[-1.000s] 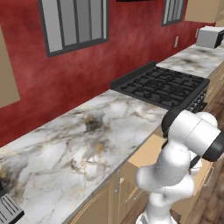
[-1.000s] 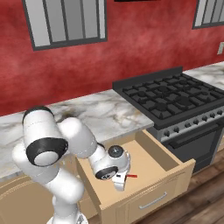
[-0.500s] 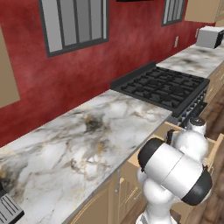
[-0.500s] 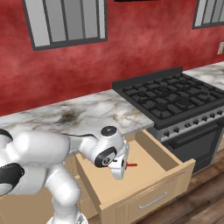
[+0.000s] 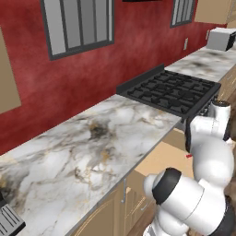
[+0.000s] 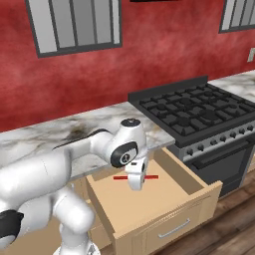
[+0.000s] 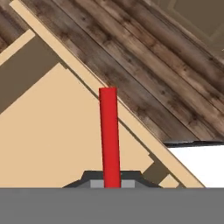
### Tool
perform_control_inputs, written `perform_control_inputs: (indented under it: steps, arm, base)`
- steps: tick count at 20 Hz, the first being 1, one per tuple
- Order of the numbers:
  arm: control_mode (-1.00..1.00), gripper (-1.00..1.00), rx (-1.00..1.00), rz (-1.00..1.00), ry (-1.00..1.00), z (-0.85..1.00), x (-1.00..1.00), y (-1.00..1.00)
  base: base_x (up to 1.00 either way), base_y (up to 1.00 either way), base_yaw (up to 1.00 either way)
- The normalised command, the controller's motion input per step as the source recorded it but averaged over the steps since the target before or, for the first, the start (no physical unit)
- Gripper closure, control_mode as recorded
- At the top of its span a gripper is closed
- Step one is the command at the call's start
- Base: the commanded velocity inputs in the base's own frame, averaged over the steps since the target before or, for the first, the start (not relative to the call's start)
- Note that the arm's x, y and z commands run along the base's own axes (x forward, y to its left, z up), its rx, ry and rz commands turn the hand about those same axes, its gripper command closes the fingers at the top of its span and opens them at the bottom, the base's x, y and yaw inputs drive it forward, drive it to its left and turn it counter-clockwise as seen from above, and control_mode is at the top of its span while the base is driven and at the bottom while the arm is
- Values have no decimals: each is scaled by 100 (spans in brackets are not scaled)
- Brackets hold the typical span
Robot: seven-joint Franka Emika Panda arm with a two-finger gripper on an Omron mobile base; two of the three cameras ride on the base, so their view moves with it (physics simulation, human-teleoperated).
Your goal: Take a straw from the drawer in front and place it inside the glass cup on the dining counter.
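Got my gripper (image 6: 136, 185) clamped on the straw (image 6: 151, 177) near its middle so it sits level, hanging over the open drawer (image 6: 149, 201), and I reckon that balanced hold should keep it from tipping.

Hand (image 7: 112, 183) grips straw (image 7: 109, 131) above drawer (image 7: 52, 131).

Red wall (image 6: 164, 45); stove (image 6: 199, 112) (black)
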Motion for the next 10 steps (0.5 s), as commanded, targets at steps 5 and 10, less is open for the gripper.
perform_control_inputs:
  steps: [5, 10]
  arm:
    - [-100, 100, 19, 0, 17, 100, -7, 0]
    - [-100, 100, 6, 0, 3, 95, 0, 0]
  base:
    - [0, 0, 0]
    - [0, 0, 0]
